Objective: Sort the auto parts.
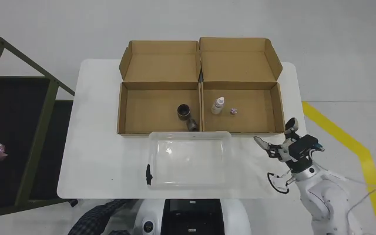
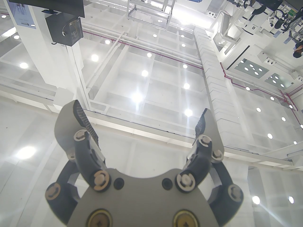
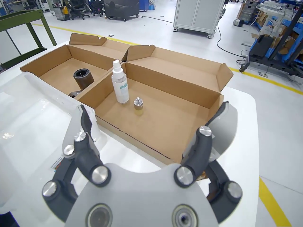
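I read this as my right arm drawing back from the boxes. My right gripper [image 1: 275, 134] hangs with jaws spread and nothing in them, over the table [image 1: 100, 153] just beside the near right corner of the right cardboard box [image 1: 258, 108]; my left gripper [image 2: 140, 109] is spread too, unloaded, aimed at the ceiling.

The left cardboard box [image 1: 147, 111] holds 2 parts, a dark cylindrical sleeve [image 1: 184, 110] and a smaller metal fitting [image 1: 192, 124] nearer its front wall; the right box holds an upright spray bottle [image 1: 218, 106] and 1 small metal-capped piece [image 1: 233, 110] beside it.

The clear plastic bin [image 1: 194, 164] sits in front of both (I cannot tell if anything lies inside); 1 small black part [image 1: 148, 174] lies on the table just beside its left wall, unsorted by my judgement. The next move takes my right arm further back from the boxes.
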You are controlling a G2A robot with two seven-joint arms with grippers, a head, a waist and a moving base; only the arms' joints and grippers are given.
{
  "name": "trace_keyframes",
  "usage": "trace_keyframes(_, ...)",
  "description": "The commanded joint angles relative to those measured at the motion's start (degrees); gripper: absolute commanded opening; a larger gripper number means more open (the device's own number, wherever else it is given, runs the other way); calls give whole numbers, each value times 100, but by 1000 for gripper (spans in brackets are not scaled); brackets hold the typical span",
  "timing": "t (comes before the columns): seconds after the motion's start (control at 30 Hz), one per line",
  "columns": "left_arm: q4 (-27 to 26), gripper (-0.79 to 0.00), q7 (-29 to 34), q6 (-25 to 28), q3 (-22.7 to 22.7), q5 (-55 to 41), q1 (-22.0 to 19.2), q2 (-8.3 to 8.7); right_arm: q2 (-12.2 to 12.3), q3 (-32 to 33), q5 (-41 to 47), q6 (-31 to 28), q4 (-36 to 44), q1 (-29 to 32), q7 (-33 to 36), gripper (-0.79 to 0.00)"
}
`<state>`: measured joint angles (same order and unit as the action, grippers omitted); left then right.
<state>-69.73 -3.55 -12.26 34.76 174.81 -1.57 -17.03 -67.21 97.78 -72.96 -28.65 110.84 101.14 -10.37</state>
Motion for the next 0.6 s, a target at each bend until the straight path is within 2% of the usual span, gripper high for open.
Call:
trace_keyframes(0.0, 0, 0, 0, 0, 0, 0, 0, 0, 6, 93, -6, -24, -26, 93, -143, 0)
trace_keyframes(0.3, 0, 0, 0, 0, 0, 0, 0, 0, 13, 293, 77, -10, -206, 291, -516, 0)
trace_keyframes(0.57, 0, 0, 0, 0, 0, 0, 0, 0, 17, 326, 100, -36, -265, 287, -565, 0)
